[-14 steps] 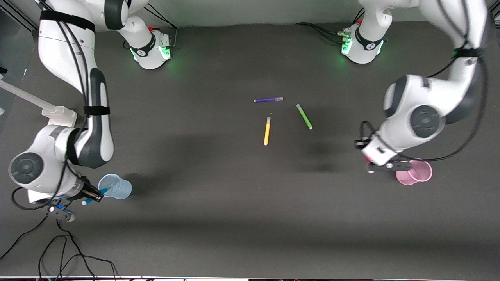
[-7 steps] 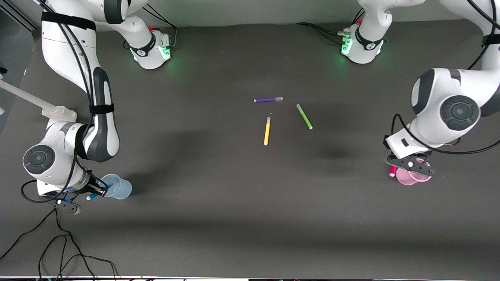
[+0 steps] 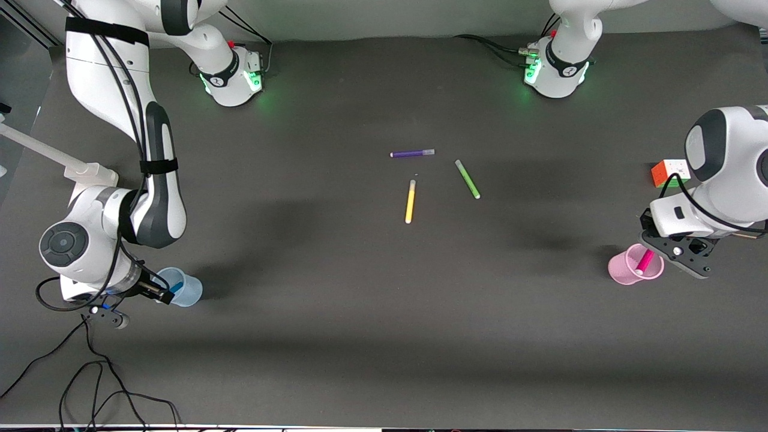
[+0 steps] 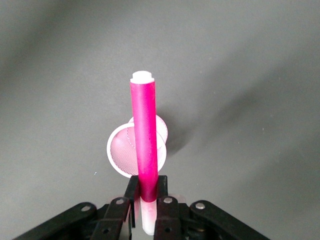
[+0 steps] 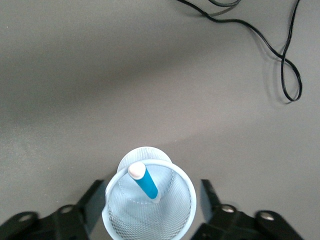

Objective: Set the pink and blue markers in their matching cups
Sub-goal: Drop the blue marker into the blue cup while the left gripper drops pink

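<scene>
The pink marker (image 4: pixel 144 135) is gripped at its capped end by my left gripper (image 4: pixel 146 182), which is shut on it. The marker tilts down with its other end in the air above the pink cup (image 4: pixel 121 156). In the front view the left gripper (image 3: pixel 656 252) hangs by the rim of the pink cup (image 3: pixel 624 271), with the pink marker (image 3: pixel 645 262) slanting over it. The blue marker (image 5: pixel 145 182) leans inside the blue cup (image 5: pixel 170 220). My right gripper (image 5: pixel 152 200) is open, one finger on each side of that cup. It also shows in the front view (image 3: pixel 157 291) beside the blue cup (image 3: pixel 187 291).
A purple pen (image 3: pixel 412 153), a yellow pen (image 3: pixel 410 201) and a green pen (image 3: pixel 467 179) lie at the table's middle. A colour cube (image 3: pixel 669 172) sits farther from the front camera than the pink cup. Black cables (image 3: pixel 102 384) lie by the right arm's end.
The left gripper swung toward the left arm's end of the table and brought the pink marker above the pink cup. The right gripper let go of the blue marker, which now stands in the blue cup.
</scene>
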Tool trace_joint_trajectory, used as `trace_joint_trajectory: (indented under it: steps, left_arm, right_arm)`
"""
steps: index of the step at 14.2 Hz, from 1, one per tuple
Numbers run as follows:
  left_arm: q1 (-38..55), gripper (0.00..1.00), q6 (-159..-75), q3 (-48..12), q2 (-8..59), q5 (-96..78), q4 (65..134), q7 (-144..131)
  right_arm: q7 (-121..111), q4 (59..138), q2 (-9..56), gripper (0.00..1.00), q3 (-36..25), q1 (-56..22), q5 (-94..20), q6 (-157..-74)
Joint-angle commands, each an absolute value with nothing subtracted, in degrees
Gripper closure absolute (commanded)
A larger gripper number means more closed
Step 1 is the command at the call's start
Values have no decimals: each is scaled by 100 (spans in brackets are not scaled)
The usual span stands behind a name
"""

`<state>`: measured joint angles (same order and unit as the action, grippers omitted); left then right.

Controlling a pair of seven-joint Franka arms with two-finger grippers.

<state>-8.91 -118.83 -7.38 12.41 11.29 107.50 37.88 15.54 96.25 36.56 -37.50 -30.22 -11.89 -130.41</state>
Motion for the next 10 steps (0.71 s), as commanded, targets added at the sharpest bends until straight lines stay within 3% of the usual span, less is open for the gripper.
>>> trace_joint_trajectory:
  steps: [1, 6, 10]
  left_arm:
    - [-879, 100, -11489, -703, 1274, 1711, 10767, 3911]
    - [-905, 100, -10978, -405, 1475, 2528, 10609, 3911]
    - [-879, 100, -10995, -352, 2065, 3382, 10117, 4034]
  right_arm:
    - [1477, 9826, 3437, 0, -3788, -3103, -1063, -13105]
    - [1485, 9791, 3270, 0, -3788, -3103, -1063, -12991]
    - [1311, 9660, 2682, 0, -3788, -3085, -1072, -12184]
